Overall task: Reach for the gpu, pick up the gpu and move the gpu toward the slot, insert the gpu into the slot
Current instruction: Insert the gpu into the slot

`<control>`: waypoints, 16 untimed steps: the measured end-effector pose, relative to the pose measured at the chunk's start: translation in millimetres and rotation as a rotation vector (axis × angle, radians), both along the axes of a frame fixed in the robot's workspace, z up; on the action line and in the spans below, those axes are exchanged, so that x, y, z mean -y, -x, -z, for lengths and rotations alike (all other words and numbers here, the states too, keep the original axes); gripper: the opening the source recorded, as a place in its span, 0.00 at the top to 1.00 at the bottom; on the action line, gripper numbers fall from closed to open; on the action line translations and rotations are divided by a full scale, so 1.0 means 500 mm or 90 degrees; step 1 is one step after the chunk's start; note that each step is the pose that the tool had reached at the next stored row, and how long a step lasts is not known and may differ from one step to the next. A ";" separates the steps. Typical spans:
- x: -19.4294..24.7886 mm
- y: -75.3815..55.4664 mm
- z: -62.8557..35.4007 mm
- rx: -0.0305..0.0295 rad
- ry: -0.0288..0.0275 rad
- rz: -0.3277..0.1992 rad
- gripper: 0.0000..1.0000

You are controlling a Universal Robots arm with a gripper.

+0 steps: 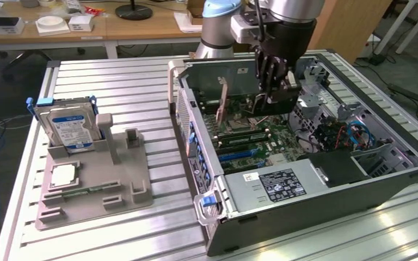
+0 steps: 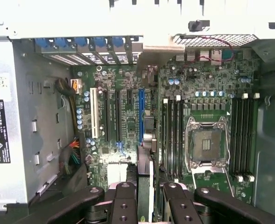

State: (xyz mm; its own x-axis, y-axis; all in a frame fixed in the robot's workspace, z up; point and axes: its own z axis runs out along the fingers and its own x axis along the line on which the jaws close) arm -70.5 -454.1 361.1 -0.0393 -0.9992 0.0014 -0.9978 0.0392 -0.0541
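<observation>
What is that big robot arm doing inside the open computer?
The robot arm's black gripper is down inside the open grey computer case, gripping a thin flat circuit card on edge. The card hangs above the green motherboard, roughly lined up with the long narrow blue slot, and does not look pushed in yet. On the exterior view's left, a silver hard drive stands in a grey holder.

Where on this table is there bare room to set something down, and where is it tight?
Bare slats of the table lie between the hard drive and the far edge, and between the computer case and the near edge. Crowded: inside the case, where the claw holds the gpu over the motherboard.
</observation>
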 end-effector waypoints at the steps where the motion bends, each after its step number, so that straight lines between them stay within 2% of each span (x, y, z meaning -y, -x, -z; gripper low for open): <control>1: 0.0001 0.002 0.002 0.0000 0.0001 0.000 0.74; 16: 0.0033 0.021 0.038 -0.0002 0.0001 0.000 0.74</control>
